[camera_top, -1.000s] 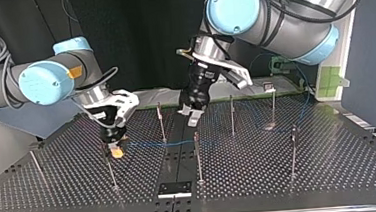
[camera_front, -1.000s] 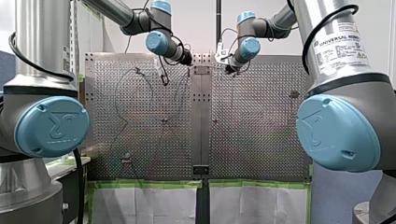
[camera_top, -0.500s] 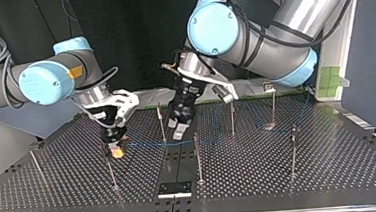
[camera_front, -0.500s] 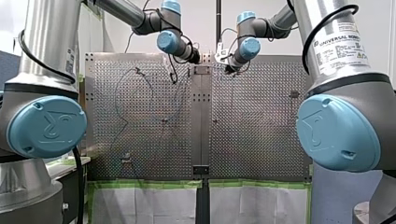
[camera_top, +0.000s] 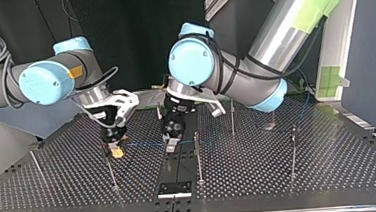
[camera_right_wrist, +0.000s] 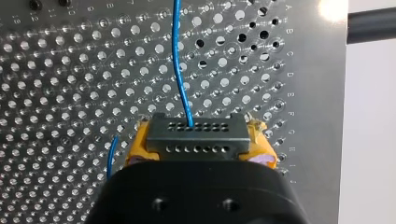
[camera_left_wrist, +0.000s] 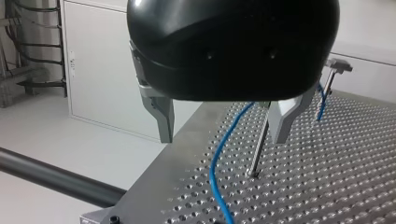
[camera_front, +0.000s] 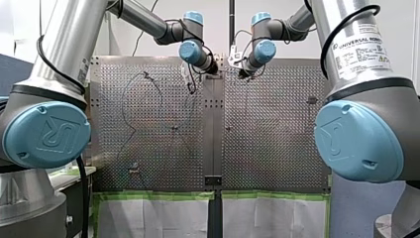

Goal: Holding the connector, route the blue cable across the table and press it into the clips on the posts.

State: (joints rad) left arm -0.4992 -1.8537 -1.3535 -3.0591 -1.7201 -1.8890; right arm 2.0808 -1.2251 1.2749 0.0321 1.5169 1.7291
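In the right wrist view my right gripper is shut with its yellow pads on a grey connector, and the blue cable runs from the connector over the perforated table. In the top view that gripper hangs at the left, low over the table. The blue cable stretches from it to my left gripper, near the middle strip. My left gripper is open, and its metal fingers straddle the cable. A thin post stands between those fingers.
Several thin posts stand on the table, among them one beside my left gripper, one under my right gripper, and others further right. A clip-topped post carries cable beyond my left gripper. A black bar runs past the table edge.
My left arm has swung toward the top view's left and come down over the cable at the middle strip. My right gripper has stayed put with the connector.
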